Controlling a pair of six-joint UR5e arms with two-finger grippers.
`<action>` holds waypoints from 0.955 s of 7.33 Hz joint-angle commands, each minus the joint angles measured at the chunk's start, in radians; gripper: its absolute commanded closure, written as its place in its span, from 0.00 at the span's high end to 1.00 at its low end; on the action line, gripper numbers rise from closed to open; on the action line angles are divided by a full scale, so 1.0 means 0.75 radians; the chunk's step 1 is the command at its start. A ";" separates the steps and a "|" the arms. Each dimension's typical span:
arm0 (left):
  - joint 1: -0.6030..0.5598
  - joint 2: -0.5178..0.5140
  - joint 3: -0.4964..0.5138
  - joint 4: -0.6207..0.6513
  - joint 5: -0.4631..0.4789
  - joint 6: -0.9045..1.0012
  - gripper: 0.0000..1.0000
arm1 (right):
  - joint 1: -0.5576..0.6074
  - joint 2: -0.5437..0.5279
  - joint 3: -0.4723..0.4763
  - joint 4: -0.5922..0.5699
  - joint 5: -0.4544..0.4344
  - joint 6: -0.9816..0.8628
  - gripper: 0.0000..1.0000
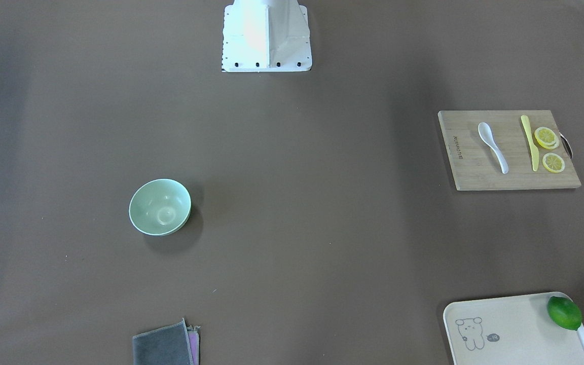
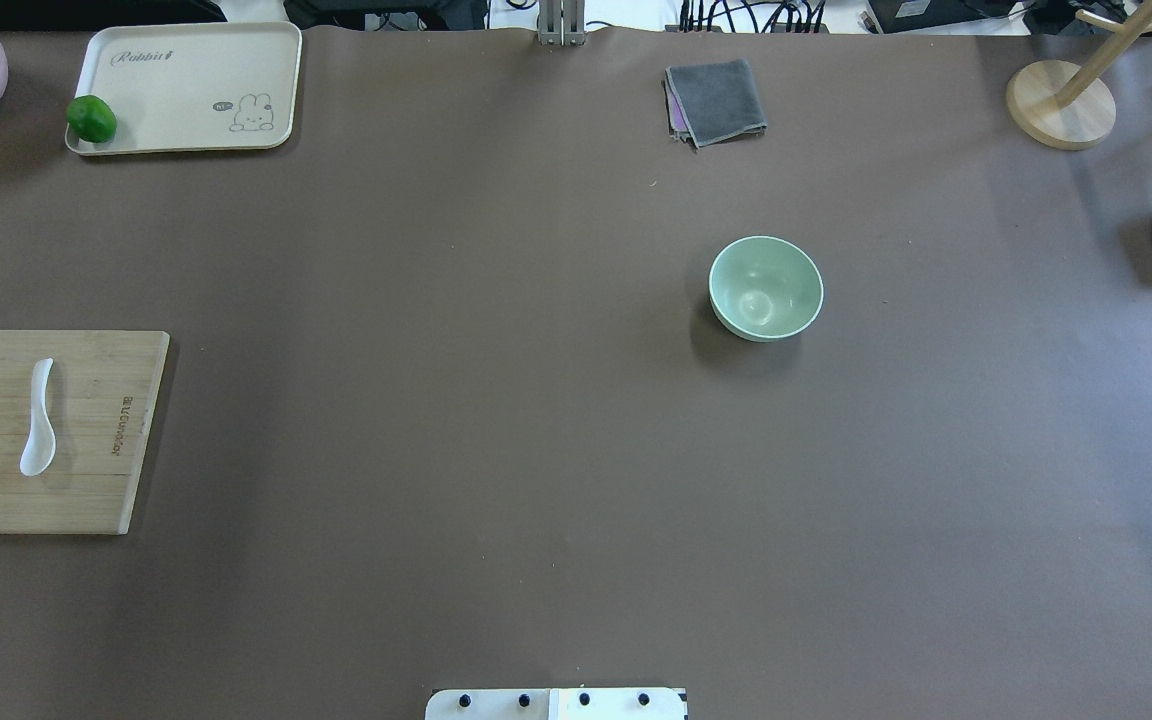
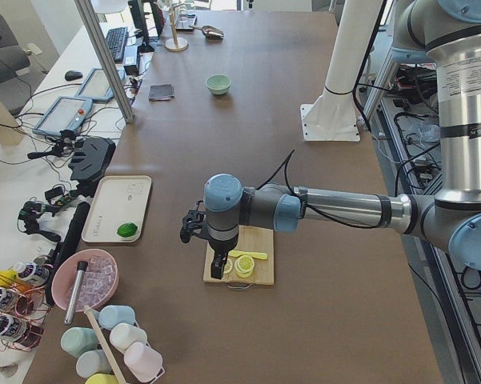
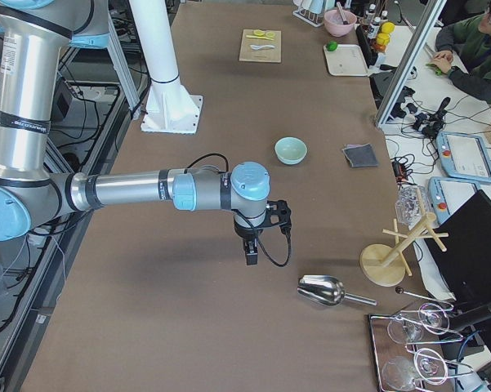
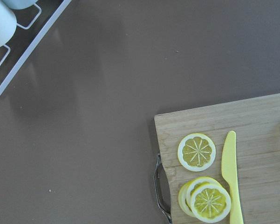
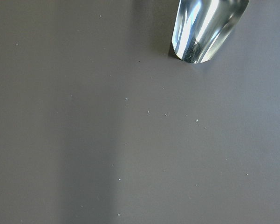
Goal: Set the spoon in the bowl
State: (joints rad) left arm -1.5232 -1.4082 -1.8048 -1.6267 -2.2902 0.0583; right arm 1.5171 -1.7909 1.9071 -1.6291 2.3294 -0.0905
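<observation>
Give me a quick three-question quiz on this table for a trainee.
1. True or false: the spoon lies on the board.
2. Fill in: between the spoon and the lemon slices lies a yellow ____.
3. What is in the bowl? A nothing, B the spoon, C lemon slices.
Key: 1 true; 2 knife; 3 A.

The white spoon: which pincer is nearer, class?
Left. The left pincer hangs over the cutting board bearing the spoon; the right pincer is far off, near the metal scoop.
</observation>
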 commanded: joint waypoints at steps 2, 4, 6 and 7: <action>0.000 0.004 -0.019 -0.001 0.002 0.014 0.98 | -0.002 -0.005 -0.001 0.000 0.001 0.000 1.00; 0.000 0.000 -0.015 -0.005 0.014 0.014 0.98 | -0.002 -0.005 -0.003 0.073 0.007 -0.008 1.00; 0.000 -0.020 -0.072 -0.009 0.012 0.000 0.98 | 0.000 -0.009 -0.003 0.324 0.009 0.006 1.00; -0.004 -0.020 -0.113 -0.044 0.006 -0.002 0.98 | 0.006 -0.005 0.001 0.451 0.007 0.026 1.00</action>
State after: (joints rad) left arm -1.5240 -1.4198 -1.8551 -1.6395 -2.2819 0.0597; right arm 1.5177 -1.7966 1.9057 -1.4093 2.3357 -0.0845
